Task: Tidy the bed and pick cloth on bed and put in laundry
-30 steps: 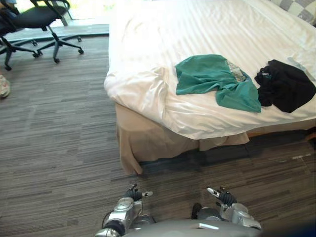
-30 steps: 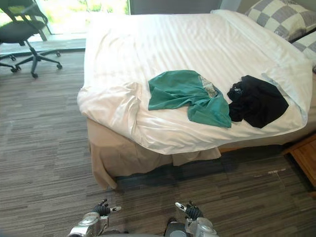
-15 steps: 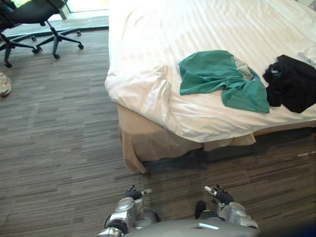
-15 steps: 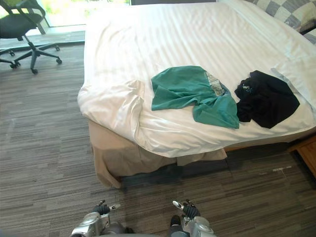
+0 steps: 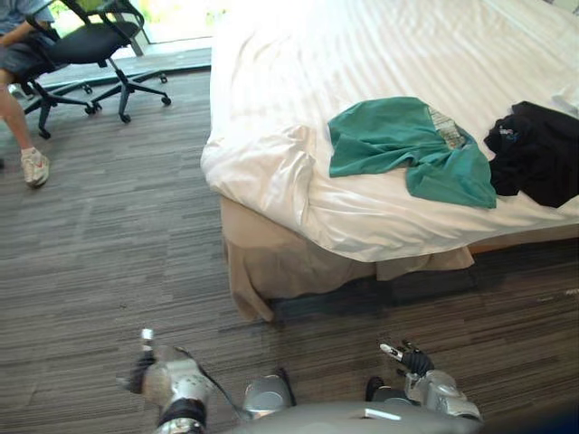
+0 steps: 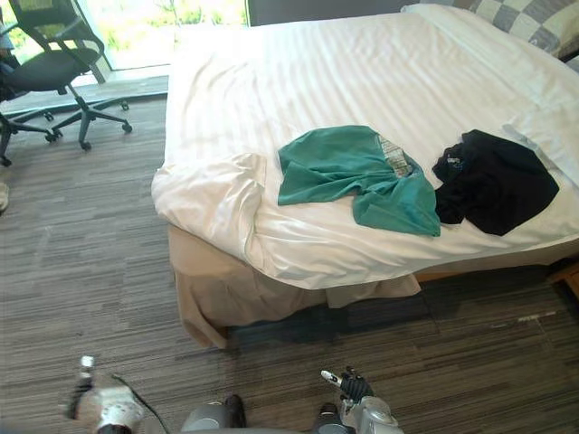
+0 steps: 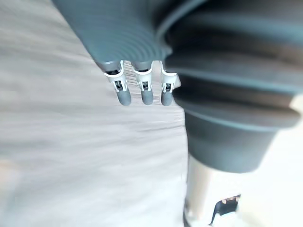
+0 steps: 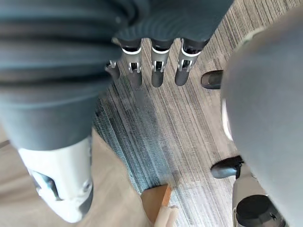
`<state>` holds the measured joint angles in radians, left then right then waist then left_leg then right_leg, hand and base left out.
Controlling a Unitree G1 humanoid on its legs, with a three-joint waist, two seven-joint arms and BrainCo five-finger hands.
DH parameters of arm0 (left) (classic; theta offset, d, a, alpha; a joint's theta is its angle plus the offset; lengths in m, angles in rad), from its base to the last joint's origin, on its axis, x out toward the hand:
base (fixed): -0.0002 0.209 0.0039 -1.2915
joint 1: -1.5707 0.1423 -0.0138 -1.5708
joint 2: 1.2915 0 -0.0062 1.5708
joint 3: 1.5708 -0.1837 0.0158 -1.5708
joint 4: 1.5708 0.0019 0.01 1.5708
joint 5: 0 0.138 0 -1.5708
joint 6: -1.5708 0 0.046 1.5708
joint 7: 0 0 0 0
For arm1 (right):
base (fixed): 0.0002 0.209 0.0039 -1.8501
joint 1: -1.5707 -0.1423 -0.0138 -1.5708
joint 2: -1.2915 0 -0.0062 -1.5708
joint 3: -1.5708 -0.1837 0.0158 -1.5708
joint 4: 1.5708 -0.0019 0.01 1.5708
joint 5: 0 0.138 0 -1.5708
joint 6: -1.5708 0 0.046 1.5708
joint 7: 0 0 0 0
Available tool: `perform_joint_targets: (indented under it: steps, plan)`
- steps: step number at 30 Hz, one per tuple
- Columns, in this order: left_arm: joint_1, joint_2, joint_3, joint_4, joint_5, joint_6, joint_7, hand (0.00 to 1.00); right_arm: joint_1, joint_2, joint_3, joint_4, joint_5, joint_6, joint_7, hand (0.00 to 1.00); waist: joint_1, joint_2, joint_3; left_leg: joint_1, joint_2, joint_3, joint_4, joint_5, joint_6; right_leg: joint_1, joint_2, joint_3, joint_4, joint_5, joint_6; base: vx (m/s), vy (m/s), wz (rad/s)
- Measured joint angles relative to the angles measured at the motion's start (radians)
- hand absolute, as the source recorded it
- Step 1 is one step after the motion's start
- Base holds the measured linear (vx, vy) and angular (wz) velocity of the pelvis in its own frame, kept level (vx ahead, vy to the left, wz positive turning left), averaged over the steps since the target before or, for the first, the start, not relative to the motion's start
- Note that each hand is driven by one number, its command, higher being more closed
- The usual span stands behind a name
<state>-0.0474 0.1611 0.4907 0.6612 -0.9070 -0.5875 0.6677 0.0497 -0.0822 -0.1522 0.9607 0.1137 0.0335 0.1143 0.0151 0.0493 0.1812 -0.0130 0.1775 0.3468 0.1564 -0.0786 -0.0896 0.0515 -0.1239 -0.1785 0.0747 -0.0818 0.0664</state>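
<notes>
A green cloth lies crumpled on the white bed, near its front edge. A black cloth lies just to the right of it, touching its end. The sheet's front left corner is rumpled and hangs over a beige bed skirt. Both hands hang low over the carpet, well short of the bed. My left hand is out to the left, its fingers straight and empty. My right hand is open too, with fingers straight above the floor.
A black office chair stands at the far left by the window, with a seated person's leg and shoe beside it. Checkered pillows lie at the head of the bed. A wooden nightstand corner shows at the right edge.
My left hand has swung outward to the left. The camera has shifted, bringing the chair and the person's leg further into view. The cloths lie as before.
</notes>
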Motion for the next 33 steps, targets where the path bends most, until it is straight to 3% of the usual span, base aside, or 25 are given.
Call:
perform_joint_targets:
  steps: [1, 2, 4, 7, 9, 13, 17, 20, 22, 26, 33]
  plan:
    - [-0.006, 0.039, 0.034, -0.1, 0.127, -0.014, 0.06, 0.0, 0.024, -0.008, 0.018, -0.012, 0.001, 0.003, -0.002, 0.0, -0.002, 0.006, -0.006, -0.001, 0.007, 0.006, -0.01, 0.004, -0.002, -0.009, 0.008, 0.005, 0.001, -0.003, -0.005, -0.1, -0.086, -0.11]
    - [-0.009, 0.055, 0.044, -0.13, 0.177, -0.015, 0.078, 0.0, 0.032, -0.008, 0.017, -0.022, 0.009, 0.002, -0.005, 0.0, -0.001, 0.007, -0.007, 0.0, 0.009, 0.009, -0.013, 0.004, -0.003, -0.01, 0.01, 0.007, 0.0, -0.003, -0.005, -0.09, -0.075, -0.15]
    - [-0.02, 0.151, 0.093, -0.296, 0.402, -0.011, 0.106, 0.0, 0.067, -0.017, 0.022, -0.061, 0.024, 0.002, -0.012, 0.0, -0.002, 0.01, -0.014, -0.001, 0.018, 0.03, -0.015, -0.001, -0.01, -0.01, 0.017, 0.016, -0.007, 0.0, -0.007, -0.04, -0.029, -0.14]
    - [-0.049, 0.232, 0.099, -0.449, 0.571, 0.024, 0.031, 0.0, 0.089, -0.024, 0.022, -0.082, 0.025, -0.007, -0.013, 0.0, -0.003, 0.006, -0.024, -0.001, 0.016, 0.044, -0.015, -0.009, -0.012, -0.011, 0.013, 0.017, -0.008, 0.009, -0.007, 0.03, 0.018, -0.06]
    - [-0.075, 0.286, 0.072, -0.524, 0.656, 0.093, -0.075, 0.0, 0.097, -0.031, 0.02, -0.084, 0.025, -0.013, -0.012, 0.0, -0.002, 0.006, -0.035, -0.001, 0.01, 0.054, -0.014, -0.007, -0.007, -0.015, 0.005, 0.024, -0.008, 0.011, -0.004, 0.06, 0.04, -0.06]
    - [-0.162, 0.33, -0.045, -0.542, 0.716, 0.237, -0.23, 0.0, 0.107, -0.035, 0.009, -0.097, 0.024, -0.022, -0.006, 0.0, -0.007, 0.01, -0.041, -0.006, -0.004, 0.072, -0.014, -0.001, -0.006, -0.028, -0.008, 0.028, -0.007, 0.008, 0.0, 0.09, 0.039, 0.01]
    - [-0.315, 0.368, -0.198, -0.49, 0.773, 0.385, -0.314, 0.0, 0.103, -0.041, -0.008, -0.1, 0.025, -0.028, 0.008, 0.0, -0.03, 0.012, -0.036, -0.046, -0.007, 0.092, -0.014, 0.025, -0.012, -0.086, -0.007, 0.035, 0.018, 0.005, -0.006, 0.02, -0.016, -0.05]
    - [-0.453, 0.414, -0.289, -0.419, 0.809, 0.454, -0.313, 0.0, 0.088, -0.048, -0.01, -0.102, 0.033, -0.031, 0.014, 0.0, -0.041, 0.009, -0.006, -0.081, -0.004, 0.113, -0.017, 0.055, -0.012, -0.15, -0.001, 0.06, 0.058, 0.0, -0.013, -0.07, -0.032, -0.16]
    - [-0.595, 0.447, -0.351, -0.366, 0.822, 0.509, -0.312, 0.0, 0.059, -0.052, -0.009, -0.119, 0.045, -0.03, 0.02, 0.0, -0.069, 0.01, 0.036, -0.115, -0.003, 0.118, -0.043, 0.083, -0.006, -0.215, -0.001, 0.065, 0.097, -0.003, -0.019, -0.13, -0.052, -0.04]
    - [-0.795, 0.479, -0.455, -0.283, 0.845, 0.595, -0.308, 0.0, 0.037, -0.058, -0.002, -0.177, 0.108, -0.03, 0.021, 0.0, -0.094, 0.001, 0.096, -0.149, -0.004, 0.148, -0.088, 0.115, 0.003, -0.314, 0.005, 0.082, 0.16, -0.007, -0.026, -0.13, -0.029, -0.16]
    - [-1.03, 0.482, -0.501, -0.194, 0.862, 0.804, -0.285, 0.0, 0.02, -0.061, 0.02, -0.262, 0.194, -0.045, 0.038, 0.0, -0.115, -0.035, 0.18, -0.235, -0.003, 0.165, -0.06, 0.126, 0.018, -0.434, -0.005, 0.099, 0.243, -0.014, -0.034, -0.06, -0.009, -0.02]
